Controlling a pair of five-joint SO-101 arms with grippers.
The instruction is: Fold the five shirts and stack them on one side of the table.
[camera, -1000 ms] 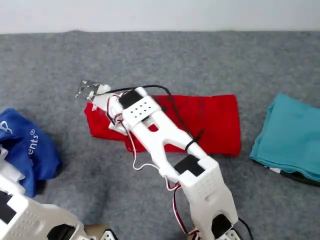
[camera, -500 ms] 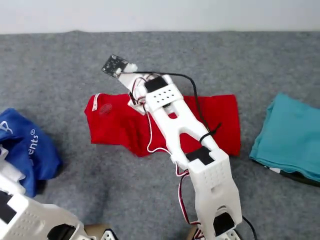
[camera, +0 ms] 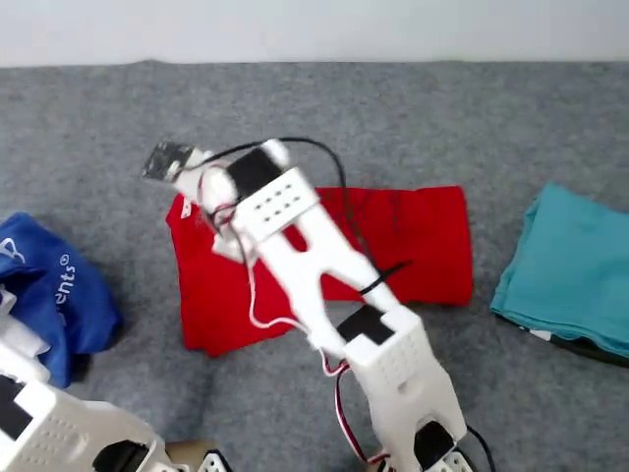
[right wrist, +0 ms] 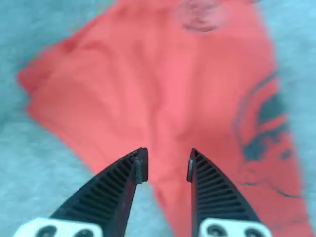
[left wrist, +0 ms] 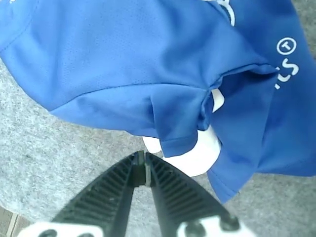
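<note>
A red shirt [camera: 413, 241] lies flat and partly folded mid-table, its left part spread toward the front edge. My right arm [camera: 295, 236] stretches over it, wrist above the shirt's left end. In the right wrist view my right gripper [right wrist: 166, 165] hangs open just above the red shirt [right wrist: 163, 94], nothing between its fingers. A blue shirt [camera: 49, 285] with white print is bunched at the left edge. My left gripper [left wrist: 143, 165] is shut and empty beside the blue shirt [left wrist: 138, 74], near a white patch [left wrist: 195, 157] under the blue cloth. A folded teal shirt [camera: 570, 261] lies at the right.
Grey felt [camera: 442, 118] covers the table up to a pale wall at the back. A dark garment edge [camera: 590, 349] peeks out under the teal shirt. My left arm's base [camera: 59, 433] fills the front left corner.
The right wrist rose a little and its gripper opened partway. The red shirt's left part now reaches farther toward the front edge.
</note>
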